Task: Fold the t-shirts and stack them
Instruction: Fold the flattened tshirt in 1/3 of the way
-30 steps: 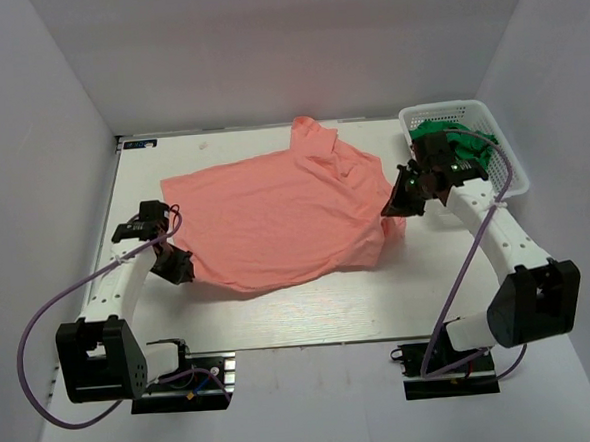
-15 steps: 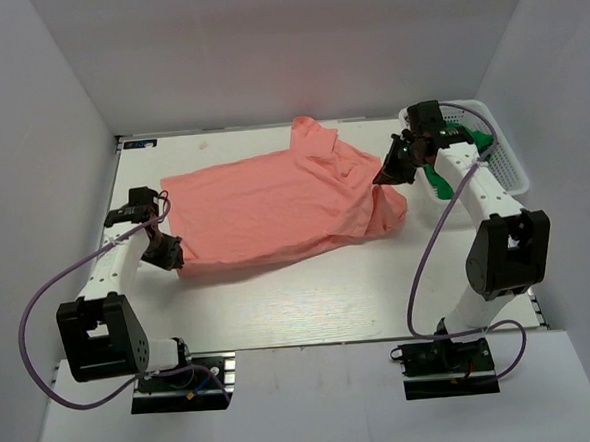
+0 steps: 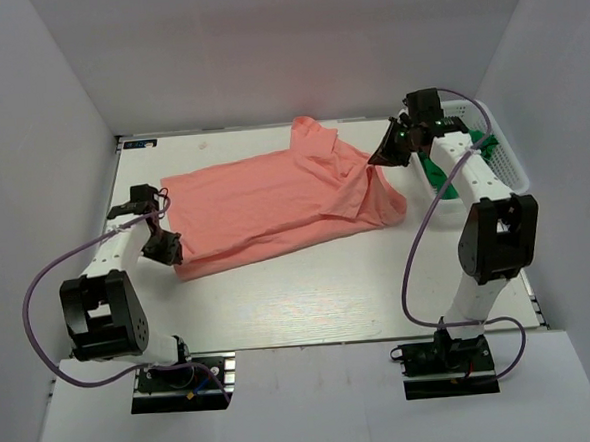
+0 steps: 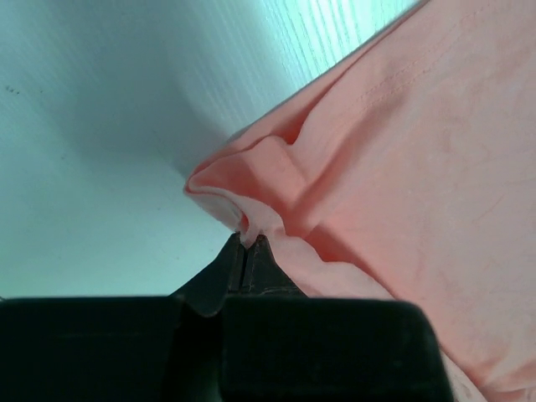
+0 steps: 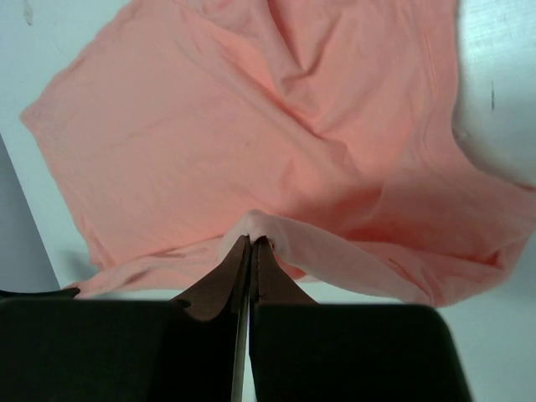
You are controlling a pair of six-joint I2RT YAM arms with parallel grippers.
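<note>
A salmon-pink t-shirt lies spread across the middle of the white table. My left gripper is shut on its near left corner; the left wrist view shows the pinched fold of the shirt. My right gripper is shut on its right edge and holds that edge lifted over the shirt; the right wrist view shows the pinched cloth. A bright green garment lies in the white lattice basket at the right, partly hidden by my right arm.
White walls close in the table on the left, back and right. The basket stands at the back right corner. A cable loops off each arm toward the near edge.
Both grippers have carried the near edge of the shirt away from the front, toward the back. The shirt now covers less of the table's near half.
</note>
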